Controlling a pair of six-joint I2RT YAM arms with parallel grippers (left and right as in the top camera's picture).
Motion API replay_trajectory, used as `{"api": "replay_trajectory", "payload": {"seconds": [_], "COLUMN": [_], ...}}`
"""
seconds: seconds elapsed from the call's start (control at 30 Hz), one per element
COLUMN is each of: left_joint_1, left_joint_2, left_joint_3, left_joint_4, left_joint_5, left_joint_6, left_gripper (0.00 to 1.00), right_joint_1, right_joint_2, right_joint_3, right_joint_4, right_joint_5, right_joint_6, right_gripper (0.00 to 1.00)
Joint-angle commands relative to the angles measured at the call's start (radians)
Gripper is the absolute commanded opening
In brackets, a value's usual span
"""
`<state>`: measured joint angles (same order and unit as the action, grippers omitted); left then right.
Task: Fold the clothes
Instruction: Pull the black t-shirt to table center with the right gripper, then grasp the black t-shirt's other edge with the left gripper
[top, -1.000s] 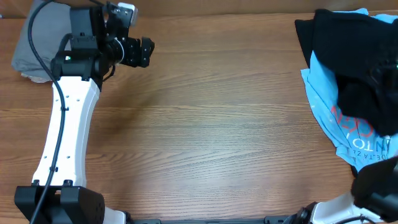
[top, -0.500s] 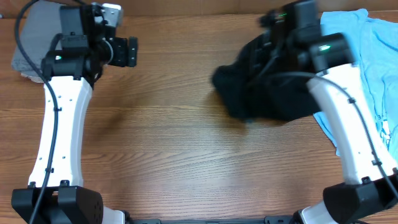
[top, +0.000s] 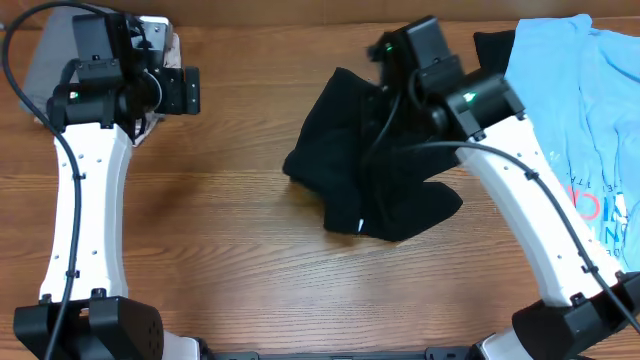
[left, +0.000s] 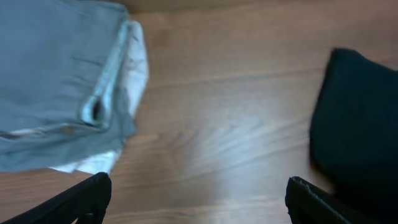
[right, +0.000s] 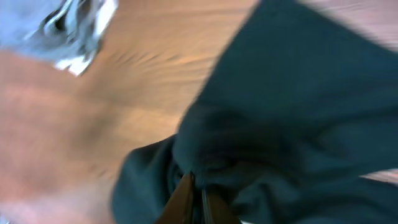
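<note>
So, it's a wood-grain table (top: 250, 280), brown planks running left to right, with nothing of the room visible past it. Its far edge shows as a darker strip along the top of the overhead view.

The black T-shirt (top: 390, 190) is in a crumpled heap a bit right of centre, one lobe poking out left and another sagging toward the near side. The right gripper (right: 198, 186) has its jaws pressed together, pinching a bunch of that black fabric at the far side of the heap. The right arm (top: 520, 190) slants over the shirt from the near right corner.

The light blue tee (top: 570, 90) is spread in the far right corner and runs off the right edge of the picture, with red print showing near that edge. It's just beside the black heap.

The far left corner holds a grey folded garment (left: 56, 81) with a pale piece (left: 134, 74) sticking out under it. The left gripper (top: 188, 90) hangs just right of that stack with jaws spread wide and nothing between them but bare wood.

For open room, there's a broad bare stretch between the left arm (top: 85, 220) and the black shirt. There's also a bare strip along the near edge between the two arm bases.
</note>
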<state>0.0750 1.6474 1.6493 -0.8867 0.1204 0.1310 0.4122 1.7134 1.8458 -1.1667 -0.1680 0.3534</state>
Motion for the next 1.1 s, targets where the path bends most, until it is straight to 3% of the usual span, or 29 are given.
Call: {"api": "replay_trajectory", "payload": {"seconds": [0.0,0.23,0.5,0.8,1.07], "left_joint_1": [-0.057,-0.217,-0.319,-0.381,-0.445], "left_joint_2": [-0.006,0.054,0.197,0.359,0.527], "left_joint_3": [0.021,0.021,0.021,0.021,0.021], "left_joint_4": [-0.039,-0.094,-0.014,0.297,0.550], "left_joint_5": [0.037,0.092,0.169,0.269,0.349], "left_joint_6": [0.009,0.149,0.211,0.237,0.256], "left_gripper": [0.91,0.91,0.93,1.00,0.99], "right_joint_1": [-0.098,-0.258,-0.263,-0.272,-0.272], "right_joint_2": [0.009,0.111,0.144,0.144,0.144], "right_joint_3": [0.019,0.019,0.019,0.019,0.019], "right_joint_4": [0.017,0.038,0.029,-0.019,-0.040], "right_joint_5": [0.089,0.035,0.025,0.024,0.006], "right_joint_6": [0.014,-0.026,-0.048,-0.105,-0.118], "right_gripper": [0.04,0.04,0.04,0.04,0.04]}}
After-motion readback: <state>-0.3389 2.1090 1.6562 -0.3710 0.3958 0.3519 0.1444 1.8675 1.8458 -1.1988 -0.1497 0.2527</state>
